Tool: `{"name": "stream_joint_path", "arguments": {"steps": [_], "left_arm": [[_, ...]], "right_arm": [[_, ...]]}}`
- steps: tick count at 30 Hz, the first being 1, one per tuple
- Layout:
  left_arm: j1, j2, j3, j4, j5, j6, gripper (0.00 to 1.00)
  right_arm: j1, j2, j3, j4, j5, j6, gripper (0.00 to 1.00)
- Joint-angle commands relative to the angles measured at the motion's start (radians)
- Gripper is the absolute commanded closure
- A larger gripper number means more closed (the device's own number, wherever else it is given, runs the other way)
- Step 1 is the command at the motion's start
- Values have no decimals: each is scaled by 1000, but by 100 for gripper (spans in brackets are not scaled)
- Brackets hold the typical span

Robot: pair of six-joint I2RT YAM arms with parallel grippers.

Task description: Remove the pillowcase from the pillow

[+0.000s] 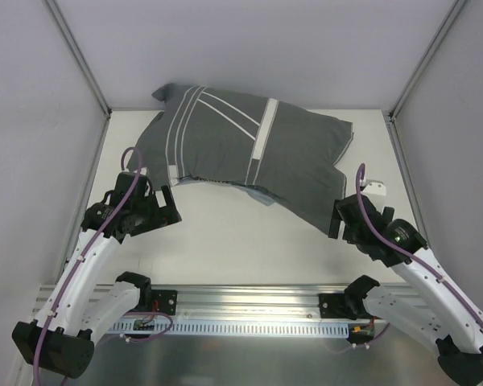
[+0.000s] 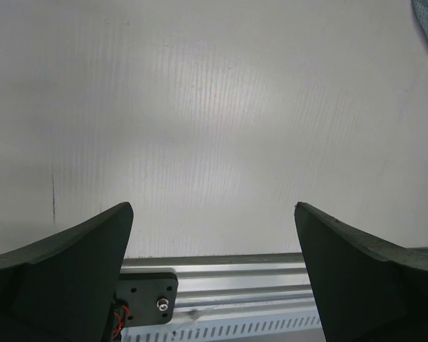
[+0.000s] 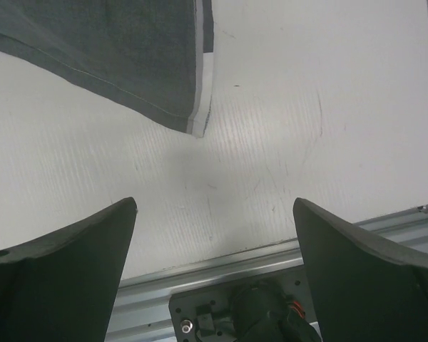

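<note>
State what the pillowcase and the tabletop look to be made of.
Pillowcase: soft woven cloth, matte dark grey with white stripes; it drapes and wrinkles. Tabletop: probably white corrugated plastic sheet, faintly glossy; fine parallel ribs and scuffs show in wrist views.

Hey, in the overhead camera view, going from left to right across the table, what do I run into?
Left gripper, open and empty → pillowcase, spread across the far middle → right gripper, open and empty, by the cloth's near right corner.
</note>
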Motion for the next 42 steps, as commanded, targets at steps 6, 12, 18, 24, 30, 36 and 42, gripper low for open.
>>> {"name": "stream_joint_path", "arguments": {"steps": [6, 12, 18, 24, 30, 36, 42], "left_arm": [[-6, 21, 10, 1, 3, -22, 1], [-22, 64, 1, 7, 165, 37, 1], [-445, 206, 37, 31, 122, -77, 1], [-814, 508, 233, 85, -5, -217, 1], [-823, 685, 359, 91, 29, -222, 1], [-823, 673, 363, 91, 35, -214, 1], [-823, 613, 320, 104, 42, -248, 1]], "right_arm": [[5, -67, -44, 65, -63, -40, 4], [5, -56, -72, 75, -123, -6, 4], [3, -49, -135, 128, -194, 25, 4], [5, -47, -161, 139, -206, 37, 4], [-23, -9, -187, 226, -114, 42, 4], [-283, 199, -173, 458, -296, -118, 4], [-308, 480, -170, 746, -461, -118, 33]]}}
